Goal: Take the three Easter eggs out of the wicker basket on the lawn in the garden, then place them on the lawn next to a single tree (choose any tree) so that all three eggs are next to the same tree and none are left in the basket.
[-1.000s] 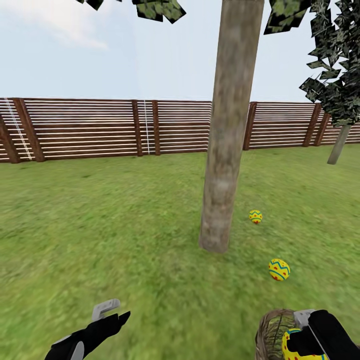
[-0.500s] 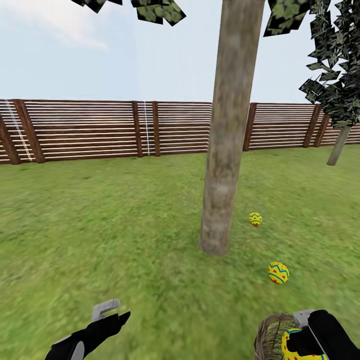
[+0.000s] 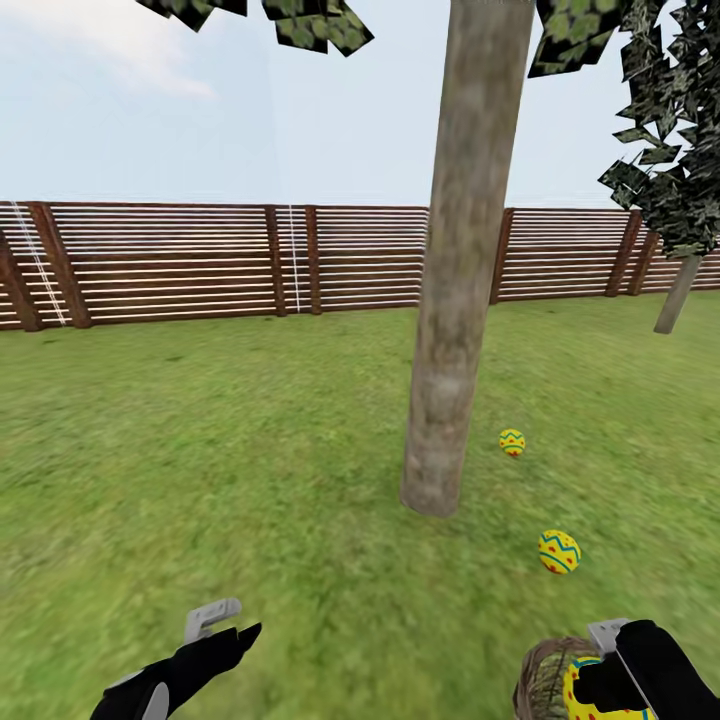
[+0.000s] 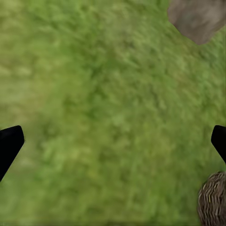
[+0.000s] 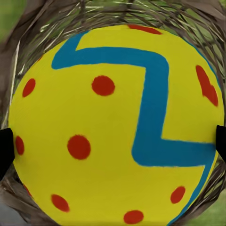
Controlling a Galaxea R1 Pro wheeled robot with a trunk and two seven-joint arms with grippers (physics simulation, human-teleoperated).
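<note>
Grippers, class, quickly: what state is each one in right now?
Left gripper: open, holding nothing, above the lawn.
Right gripper: shut on the third Easter egg, over the wicker basket.

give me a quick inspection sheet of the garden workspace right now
surface: lawn, mottled green grass, flat
job's things: two Easter eggs on the grass to the right of the tree trunk, the farther egg and the nearer egg, both apart from the trunk; third egg between the right gripper's fingers, over the wicker basket
clutter: nothing seen
grippers: left gripper open and empty above the grass; right gripper closed on the third egg
cables: nothing seen
surroundings: brown slat fence across the back, a second tree at far right, pale sky
</note>
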